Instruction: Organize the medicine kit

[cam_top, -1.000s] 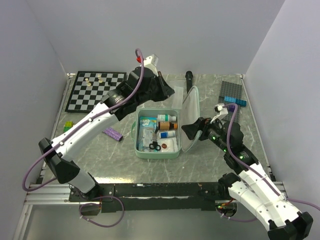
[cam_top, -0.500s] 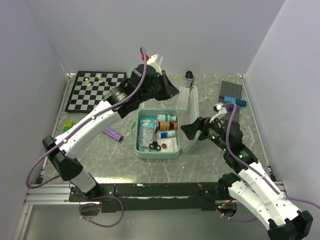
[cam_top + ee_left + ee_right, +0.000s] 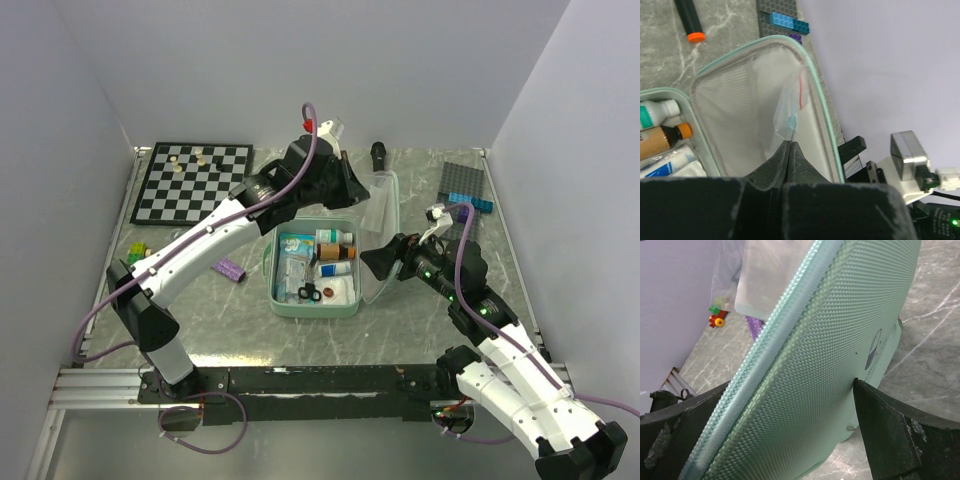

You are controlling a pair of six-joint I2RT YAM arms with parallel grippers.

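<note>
Nearest us, the right tool [image 3: 380, 262] stands at the upright lid [image 3: 840, 330] of the mint-green zip-up medicine kit [image 3: 285, 306], which lies open in the middle of the marbled grey counter [image 3: 240, 325]. Its fingers sit spread on either side of the lid, and 1 touches the woven outer shell. We cannot tell whether they pinch the lid or only prop it. The tray beside it holds small bottles [image 3: 335, 240], black-handled scissors [image 3: 309, 292] and flat packets.

Over the last second the left arm has edged a little right and down towards the lid. Its left tool [image 3: 790, 146] is clenched on the bottom corner of a clear plastic bag with a red seal line [image 3: 786, 107]. The bag now hangs against the pale grey mesh pocket [image 3: 735, 110] inside the lid. We judge that the step in hand is tucking this bag into the pocket.

Room is tight. The lid's green rim runs just beside the bag on the right, and the right arm waits just behind the lid. Open counter lies left of the tray, apart from a purple strip [image 3: 228, 268] and a small green-and-yellow toy. Farther back sit a black marker with an orange cap [image 3: 689, 15], a dark grey studded plate with blue bricks [image 3: 462, 183] and a black-and-white chessboard [image 3: 190, 180], all well apart from the work.
</note>
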